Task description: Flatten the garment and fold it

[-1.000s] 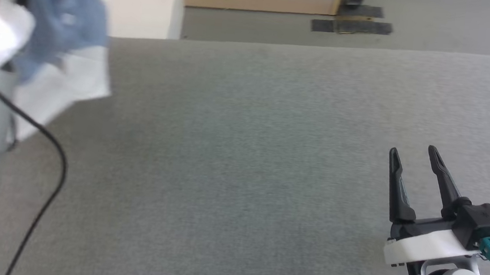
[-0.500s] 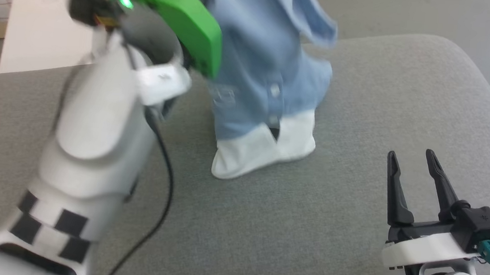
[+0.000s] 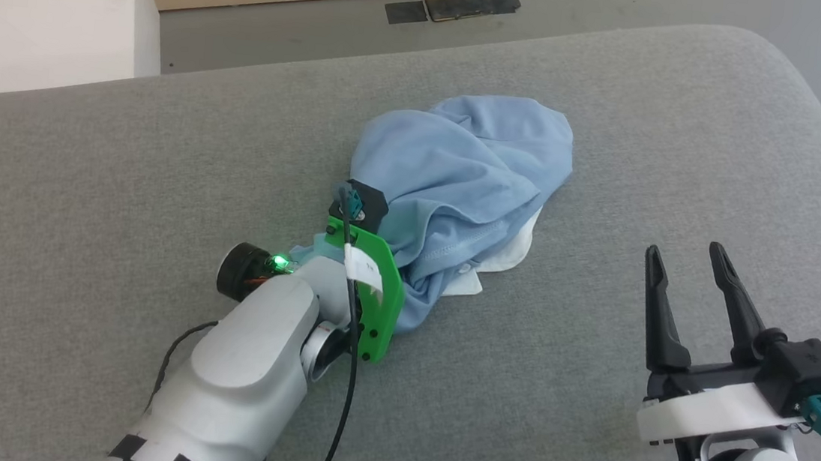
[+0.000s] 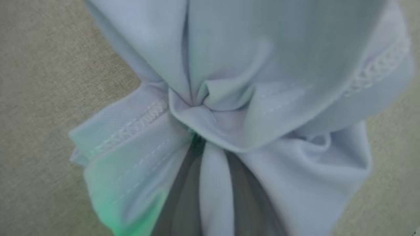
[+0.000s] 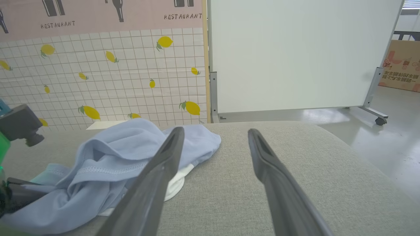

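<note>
The light blue T-shirt (image 3: 462,168) lies crumpled at the centre of the head view on the grey padded surface (image 3: 161,161), with its white panel (image 3: 514,252) at its lower right edge. The left gripper (image 4: 198,147) is clenched on a bunch of the fabric. The right gripper (image 3: 682,251), at lower right, stands spread, apart from the cloth.

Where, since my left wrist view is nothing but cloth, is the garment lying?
Observer: The garment lies bunched in a heap on the grey padded surface, not spread out.
Operator: Is the right gripper near it?
Observer: The right gripper is open, apart from the heap, touching nothing.
Operator: Any white showing?
Observer: A white panel peeks from under the heap, on the side facing the right gripper.
</note>
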